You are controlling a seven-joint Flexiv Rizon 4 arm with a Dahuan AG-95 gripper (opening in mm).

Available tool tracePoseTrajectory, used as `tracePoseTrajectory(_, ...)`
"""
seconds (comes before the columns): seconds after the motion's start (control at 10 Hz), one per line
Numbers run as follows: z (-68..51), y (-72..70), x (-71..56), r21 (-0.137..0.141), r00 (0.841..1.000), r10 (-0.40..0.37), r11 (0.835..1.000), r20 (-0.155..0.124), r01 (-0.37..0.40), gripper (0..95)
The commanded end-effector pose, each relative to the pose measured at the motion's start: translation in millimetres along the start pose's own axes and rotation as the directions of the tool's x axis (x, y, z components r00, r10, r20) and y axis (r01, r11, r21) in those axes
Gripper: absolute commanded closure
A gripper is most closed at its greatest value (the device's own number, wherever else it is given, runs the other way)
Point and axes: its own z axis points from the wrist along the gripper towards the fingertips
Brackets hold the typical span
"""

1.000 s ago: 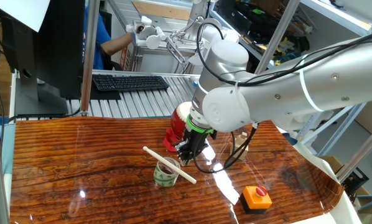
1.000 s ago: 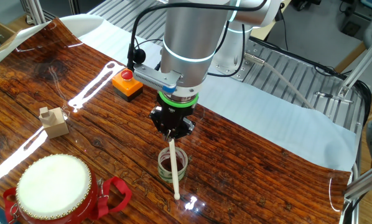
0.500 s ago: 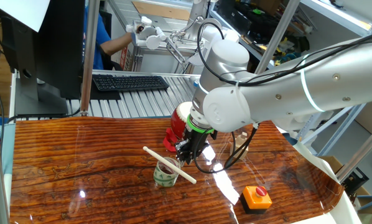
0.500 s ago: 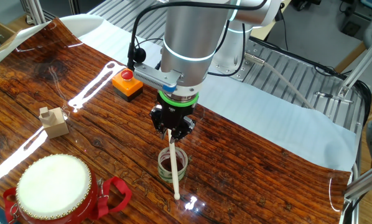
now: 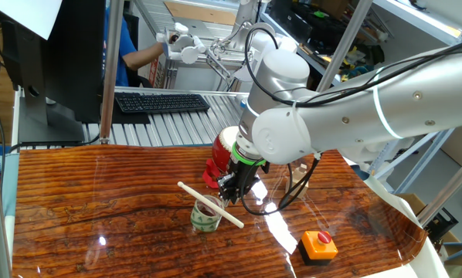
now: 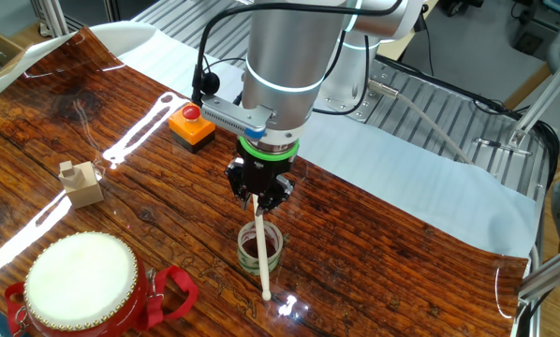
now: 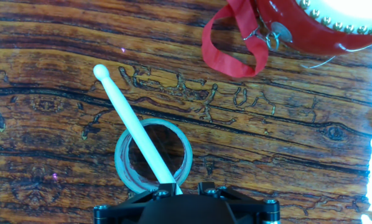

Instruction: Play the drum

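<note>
Drum (image 6: pixel 81 281): red barrel with a cream head, tilted on its red stand at the lower left of the bench (image 6: pixel 374 253) in the other fixed view; a red ribbon (image 7: pixel 226 46) trails from it toward the tape roll.

Wooden block (image 6: pixel 80 183): small, pale, standing beyond the drum and well apart from the arm; not part of the move.

Stick (image 6: pixel 260 253): a pale drumstick, its rounded tip sticking out in the air past the roll's rim, its shaft lying across the top of the tape roll (image 6: pixel 260 247) and its other end free, beside the gripper.

Stick axis: in the hand view the stick (image 7: pixel 131 129) runs from the gripper at the bottom edge up and to the left, so its tip points past the drum's side, not at the head.

Gripper (image 6: pixel 257 195): the jaws are shut and empty, above and beside the stick.

Key relation: the drum lies well apart from the jaws, to the left and nearer the camera in the other fixed view, to the upper right in the hand view (image 7: pixel 323 25); the stick tip is nearer the drum than the jaws are, but not touching it.

Judged next move: move the empty gripper toward the drum, leaving the stick on the roll.

Orange button box (image 6: pixel 190 125): behind the arm, away from the path.
</note>
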Motion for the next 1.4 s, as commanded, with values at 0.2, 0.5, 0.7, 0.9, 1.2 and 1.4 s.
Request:
tracePoseTrajectory(0.2,-0.1,-0.1,-0.1,0.000,1.000,0.000,1.000,0.000,0.000,76.0)
tracePoseTrajectory(0.5,-0.1,-0.1,-0.1,0.000,1.000,0.000,1.000,0.000,0.000,76.0)
tracePoseTrajectory(0.7,-0.1,-0.1,-0.1,0.000,1.000,0.000,1.000,0.000,0.000,76.0)
tracePoseTrajectory(0.9,-26.4,-2.2,6.1,-0.025,0.996,-0.090,0.996,-0.016,0.089,76.0)
tracePoseTrajectory(1.2,-28.4,-2.9,6.3,-0.022,0.996,-0.088,0.996,-0.011,0.088,76.0)
tracePoseTrajectory(1.4,-24.4,-3.0,5.8,-0.021,0.995,-0.101,0.995,-0.004,0.101,76.0)
